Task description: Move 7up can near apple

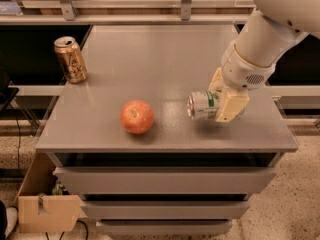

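The 7up can (201,105), silver-white with green lettering, lies on its side in my gripper (221,101), its silver end pointing left. The gripper is shut on the can and holds it just above the grey table (150,59), near the front right. The red-orange apple (137,116) rests on the table to the left of the can, about a can's length away. My white arm (265,39) comes in from the upper right.
A gold-brown can (70,59) stands upright at the table's left edge. Drawers (165,181) lie under the tabletop. A cardboard box (47,211) sits on the floor at the lower left. A shelf rail (150,6) runs along the back.
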